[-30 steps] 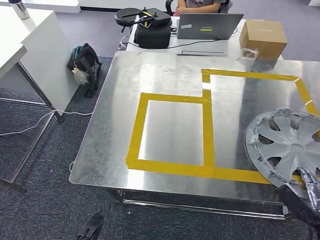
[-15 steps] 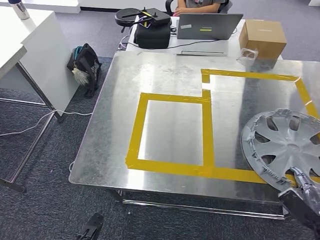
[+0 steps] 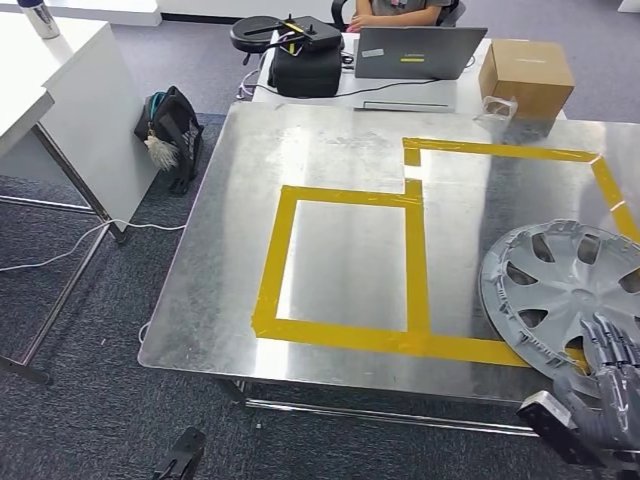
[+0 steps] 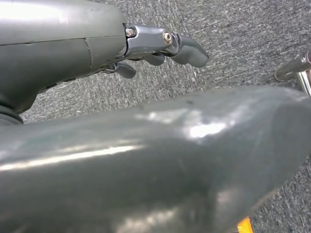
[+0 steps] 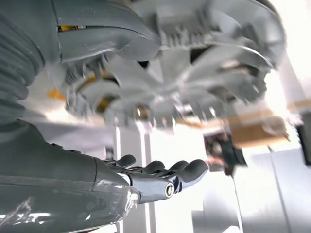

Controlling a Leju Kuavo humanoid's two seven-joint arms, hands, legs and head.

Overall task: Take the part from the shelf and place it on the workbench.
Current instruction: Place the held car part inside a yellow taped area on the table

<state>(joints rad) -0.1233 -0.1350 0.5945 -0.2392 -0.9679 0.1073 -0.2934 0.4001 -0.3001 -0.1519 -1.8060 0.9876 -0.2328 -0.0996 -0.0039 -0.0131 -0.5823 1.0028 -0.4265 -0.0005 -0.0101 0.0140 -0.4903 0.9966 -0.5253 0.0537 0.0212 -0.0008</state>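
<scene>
Steel workbench (image 3: pixel 226 290), hubcap (image 3: pixel 562 290) flat on it, right robot hand (image 3: pixel 611 385) beside it, released, fingers apart.

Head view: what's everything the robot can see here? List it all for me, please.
Hubcap: one, silver-grey, right side of metal workbench, lying over the yellow tape.
Tape: yellow, two squares on the workbench.
Cardboard box: one, brown, far desk.
Laptop: one, grey, far desk.
Black case: one, beside laptop.
Bag: one, dark, on floor.
White table: one, far left.
Person: one, seated behind laptop.
Right hand: grey, at the hubcap's near rim; grip unclear.
Left hand: above carpet, holding nothing.
</scene>
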